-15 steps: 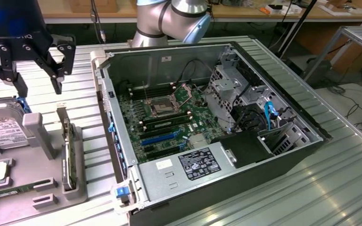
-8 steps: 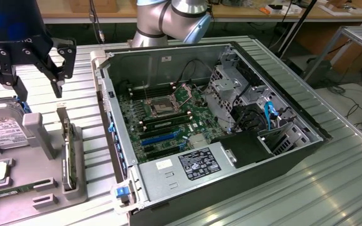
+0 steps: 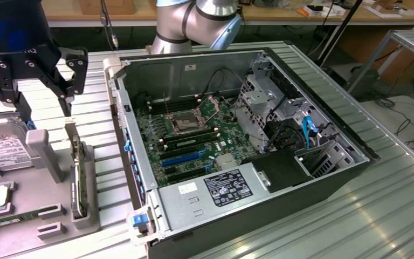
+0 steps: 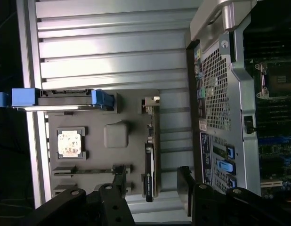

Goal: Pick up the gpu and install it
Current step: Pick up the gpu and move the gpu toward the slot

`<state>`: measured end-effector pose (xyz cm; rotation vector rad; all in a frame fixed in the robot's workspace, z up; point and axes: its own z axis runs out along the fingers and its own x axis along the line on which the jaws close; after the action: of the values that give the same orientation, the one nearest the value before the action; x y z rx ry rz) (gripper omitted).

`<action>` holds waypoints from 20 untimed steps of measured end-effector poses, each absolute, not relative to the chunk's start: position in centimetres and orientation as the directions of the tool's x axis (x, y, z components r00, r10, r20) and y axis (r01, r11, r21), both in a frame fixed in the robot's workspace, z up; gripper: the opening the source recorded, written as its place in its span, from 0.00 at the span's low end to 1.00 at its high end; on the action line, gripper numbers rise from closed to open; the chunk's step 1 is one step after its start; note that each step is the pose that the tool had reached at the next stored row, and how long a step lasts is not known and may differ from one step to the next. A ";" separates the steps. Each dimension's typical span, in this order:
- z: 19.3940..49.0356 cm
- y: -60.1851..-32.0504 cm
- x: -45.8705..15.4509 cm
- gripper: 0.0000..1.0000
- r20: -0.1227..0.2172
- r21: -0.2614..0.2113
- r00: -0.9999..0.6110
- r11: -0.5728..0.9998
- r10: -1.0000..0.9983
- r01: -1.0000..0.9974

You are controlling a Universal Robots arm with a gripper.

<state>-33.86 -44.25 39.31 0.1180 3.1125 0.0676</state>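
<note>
The gripper (image 4: 151, 181) hangs over the gpu (image 4: 150, 160), fingers wide apart. The gpu stands on its thin edge at the gray tray's (image 4: 89, 117) side nearest the computer case (image 3: 279, 221). It looks light, stiff and easy to break, so pinching its flat sides seems safest.

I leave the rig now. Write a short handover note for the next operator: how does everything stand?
Gripper: open, holding nothing, hovering above the grey tray; in the wrist view its fingers line up on either side of the gpu.
Gpu: standing on edge in the tray, beside the open computer case, untouched.
Done: nothing that shows.
Left: pick-up of the gpu and its install in the case.
</note>
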 end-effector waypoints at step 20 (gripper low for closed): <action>39.3 -46.4 -33.9 0.56 -0.024 0.044 -0.997 0.996 0.076 0.075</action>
<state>-33.86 -46.36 39.31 0.1179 3.1126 0.0675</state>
